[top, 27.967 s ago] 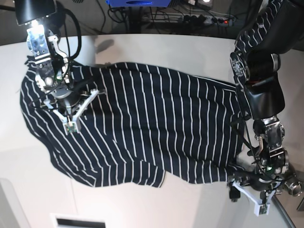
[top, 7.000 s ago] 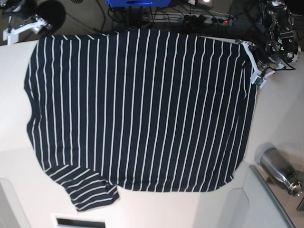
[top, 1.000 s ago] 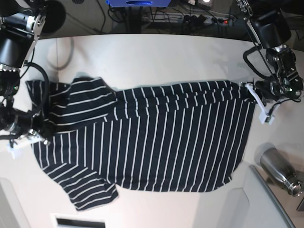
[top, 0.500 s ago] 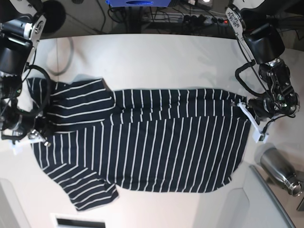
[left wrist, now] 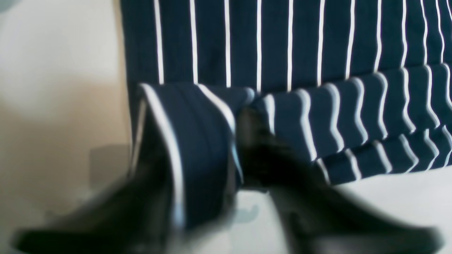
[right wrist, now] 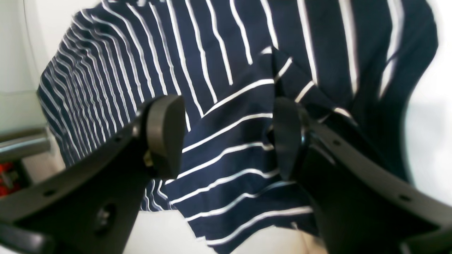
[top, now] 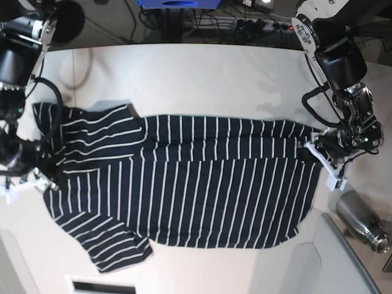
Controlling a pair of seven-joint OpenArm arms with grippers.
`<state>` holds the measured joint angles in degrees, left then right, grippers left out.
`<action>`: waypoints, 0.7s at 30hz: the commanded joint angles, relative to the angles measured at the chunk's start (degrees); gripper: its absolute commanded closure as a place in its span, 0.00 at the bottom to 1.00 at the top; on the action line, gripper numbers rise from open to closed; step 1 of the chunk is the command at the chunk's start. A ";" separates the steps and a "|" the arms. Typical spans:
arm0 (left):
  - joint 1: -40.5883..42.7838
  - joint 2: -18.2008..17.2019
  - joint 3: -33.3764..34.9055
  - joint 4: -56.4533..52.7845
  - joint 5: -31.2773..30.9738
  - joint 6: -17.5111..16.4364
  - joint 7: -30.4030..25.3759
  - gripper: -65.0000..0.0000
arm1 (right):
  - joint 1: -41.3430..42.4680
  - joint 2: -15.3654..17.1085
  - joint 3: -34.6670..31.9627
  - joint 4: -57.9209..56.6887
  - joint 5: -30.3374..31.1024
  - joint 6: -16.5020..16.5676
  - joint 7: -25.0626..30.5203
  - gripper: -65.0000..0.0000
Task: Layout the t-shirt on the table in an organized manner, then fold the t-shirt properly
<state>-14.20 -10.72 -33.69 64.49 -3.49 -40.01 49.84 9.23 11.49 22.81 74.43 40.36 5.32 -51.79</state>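
The t-shirt lies on the white tabletop, folded over on itself: the far part is doubled toward the near side, so a folded band runs across the top w/ a sleeve sticking out at the near-left corner in base view.

Right hand sits at the shirt's left end in base view; wrist cam shows its two dark pads spread apart, striped cloth visible between them but not pinched.

Left hand is at the shirt's right edge. Its wrist view is blurred: a fold of the cloth stands between the fingers, but whether they're pinching it or parted can't be told.

A metal bottle lies near that corner, apart from the shirt.
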 commanded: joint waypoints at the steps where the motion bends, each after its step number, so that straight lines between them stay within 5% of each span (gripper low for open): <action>1: -1.58 -1.02 -0.02 1.05 -2.01 0.01 -1.27 0.55 | -0.58 0.60 0.09 4.12 1.18 0.44 0.32 0.46; 5: -1.67 -4.27 -0.02 0.79 -11.77 0.01 -1.27 0.15 | -7.43 -1.16 0.09 13.43 1.00 0.35 -4.17 0.46; 8: 0.53 -7.87 -0.02 1.40 -19.15 0.01 -1.19 0.00 | -10.69 -3.09 0.09 16.07 0.83 0.26 -7.95 0.46; 11: 4.83 -9.72 -0.02 5.09 -22.23 0.01 -1.19 0.00 | -12.53 -4.94 0.09 15.98 0.65 -0.09 -7.86 0.46; 15: 12.48 -10.33 -0.11 11.69 -21.70 0.01 -1.19 0.00 | -13.94 -6.26 -0.08 16.25 0.83 -4.57 -8.30 0.46; 21: 19.95 -9.81 -4.15 17.84 -21.96 0.01 -1.19 0.00 | -15.26 -9.16 -0.08 16.34 1.09 -4.93 -11.11 0.46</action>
<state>6.39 -19.38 -37.60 81.21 -24.49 -39.68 49.89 -6.59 1.85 22.63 89.65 40.56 0.38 -63.09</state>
